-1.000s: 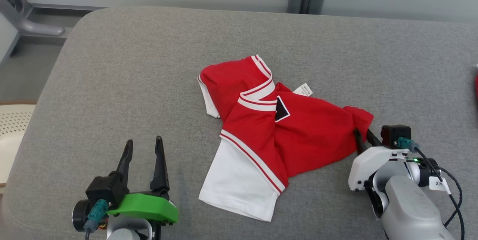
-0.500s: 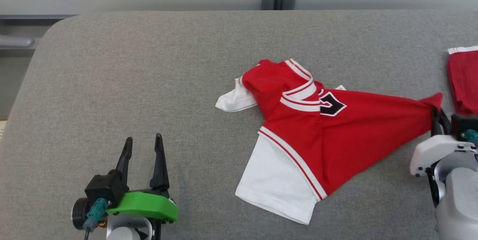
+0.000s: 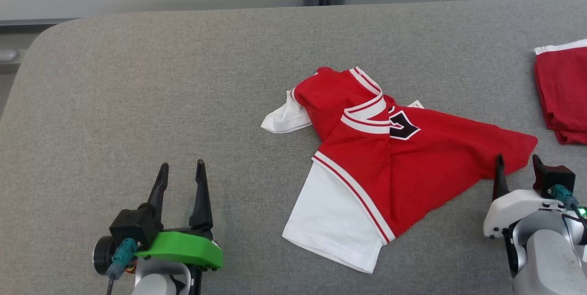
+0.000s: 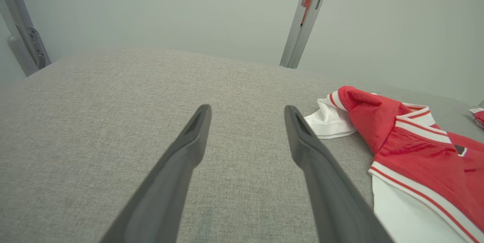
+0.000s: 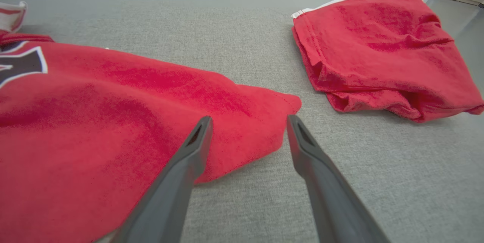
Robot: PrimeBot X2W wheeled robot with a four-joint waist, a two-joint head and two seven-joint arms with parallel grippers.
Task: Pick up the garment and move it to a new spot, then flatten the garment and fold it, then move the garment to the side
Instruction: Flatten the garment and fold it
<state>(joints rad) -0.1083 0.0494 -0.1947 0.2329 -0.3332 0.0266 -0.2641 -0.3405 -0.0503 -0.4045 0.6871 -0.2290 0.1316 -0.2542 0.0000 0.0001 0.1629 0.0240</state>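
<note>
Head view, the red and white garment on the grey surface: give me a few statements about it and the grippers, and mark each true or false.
1. The right gripper is open at the garment's red corner. True.
2. The left gripper grips the garment's white part. False: it is open and apart from the garment, over the grey surface.
3. The garment lies fully flat. False: it is bunched, with layers overlapping.
4. A second red garment lies further to the robot's right. True.

Garment [image 3: 412,157] rumpled on grey surface [image 3: 183,79] — right gripper [image 3: 517,161] spread, empty, beside.
</note>
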